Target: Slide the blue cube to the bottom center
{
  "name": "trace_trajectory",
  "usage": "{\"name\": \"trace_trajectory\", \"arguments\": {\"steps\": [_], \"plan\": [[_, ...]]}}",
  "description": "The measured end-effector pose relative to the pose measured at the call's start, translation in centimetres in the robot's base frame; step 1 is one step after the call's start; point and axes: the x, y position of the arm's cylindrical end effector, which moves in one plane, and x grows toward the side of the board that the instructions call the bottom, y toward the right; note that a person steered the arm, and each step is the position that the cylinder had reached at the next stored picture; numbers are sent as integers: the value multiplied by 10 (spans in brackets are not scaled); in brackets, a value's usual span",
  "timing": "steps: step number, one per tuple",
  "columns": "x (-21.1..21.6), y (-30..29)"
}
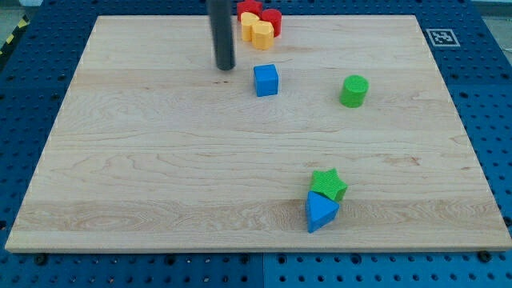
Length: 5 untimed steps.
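The blue cube (266,80) sits on the wooden board (160,160) in the upper middle of the view. My tip (225,67) rests on the board just to the left of the cube and slightly above it, a short gap away, not touching it. The rod rises straight up out of the view's top.
Two yellow blocks (258,31) and red blocks (270,19) cluster at the top edge, right of the rod. A green cylinder (354,91) stands to the cube's right. A green star (329,184) touches a blue triangle (321,212) at the bottom right.
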Motion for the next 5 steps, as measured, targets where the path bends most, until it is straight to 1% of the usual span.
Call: {"name": "trace_trajectory", "arguments": {"steps": [1,2,3,5], "plan": [[5,23],[22,24],[33,37],[35,64]]}}
